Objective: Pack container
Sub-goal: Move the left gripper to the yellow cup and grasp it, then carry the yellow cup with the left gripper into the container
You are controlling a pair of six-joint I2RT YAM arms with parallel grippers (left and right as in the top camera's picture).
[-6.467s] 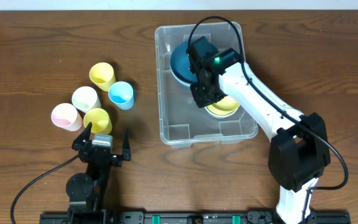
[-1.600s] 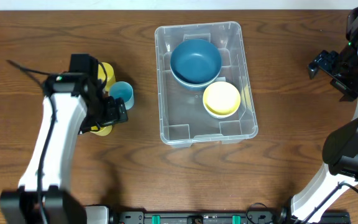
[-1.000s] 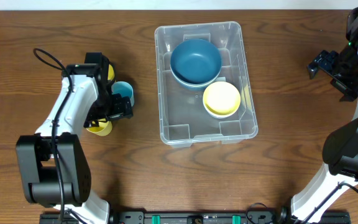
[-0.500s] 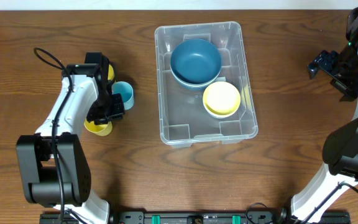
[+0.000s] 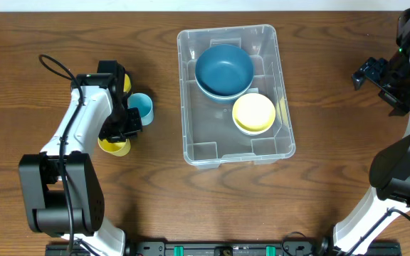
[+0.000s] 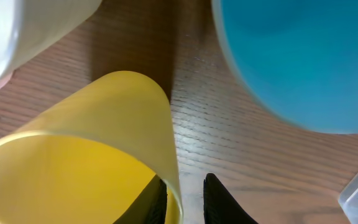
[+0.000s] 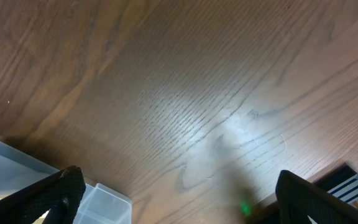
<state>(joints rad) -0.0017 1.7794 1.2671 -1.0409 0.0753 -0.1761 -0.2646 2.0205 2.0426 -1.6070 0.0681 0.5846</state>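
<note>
container (image 5: 208,134) centre | far bowl (image 5: 223,69), near bowl (image 5: 253,113) inside it | cups (image 5: 141,107) left of it, apart

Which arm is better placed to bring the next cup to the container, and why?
Left. The left tool straddles the wall of the yellow cup left of the container. The right tool hangs open over bare table on the container's other side, far from any cup.

- My left gripper (image 6: 185,200) has come forward from its rest position; its fingers now straddle the wall of the nearer yellow cup (image 6: 104,146).
- My right gripper (image 5: 371,72) has withdrawn from the container (image 5: 226,30) to the right, uncovering the yellow bowl (image 5: 253,114).
</note>
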